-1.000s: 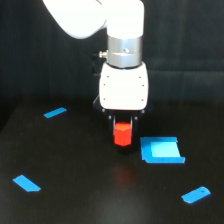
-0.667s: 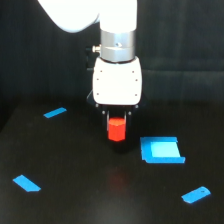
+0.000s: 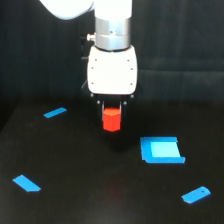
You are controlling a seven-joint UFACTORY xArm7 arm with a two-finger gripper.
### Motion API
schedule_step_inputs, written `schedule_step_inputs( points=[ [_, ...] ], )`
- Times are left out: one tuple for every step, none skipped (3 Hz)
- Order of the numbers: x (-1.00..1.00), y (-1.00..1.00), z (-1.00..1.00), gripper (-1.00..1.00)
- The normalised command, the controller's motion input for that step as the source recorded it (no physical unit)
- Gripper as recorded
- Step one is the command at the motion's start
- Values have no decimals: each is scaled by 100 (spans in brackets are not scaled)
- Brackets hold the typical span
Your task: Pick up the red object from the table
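One red object [image 3: 112, 120] sits clamped between my gripper [image 3: 112, 113] fingers, lifted clear of the table [image 3: 90, 200]. I see the blue square tape marking [image 3: 161, 150] lying below the fingers, toward the exterior view's right.

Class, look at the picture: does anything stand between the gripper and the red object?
Nothing visible does. The red object sits right at the gripper, between its fingers, above the table. The blue pieces lie off to the sides.

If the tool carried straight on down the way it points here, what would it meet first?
Most likely bare table: the tool, shut on the red object, points straight down, and no blue piece seems to lie beneath it, though depth is uncertain.
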Motion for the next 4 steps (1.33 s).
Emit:
schedule_step_inputs(
  points=[
    [7, 10, 100, -92],
    [-8, 9, 63, -100],
    [8, 5, 31, -94],
    [-5, 2, 31, -100]
  ],
)
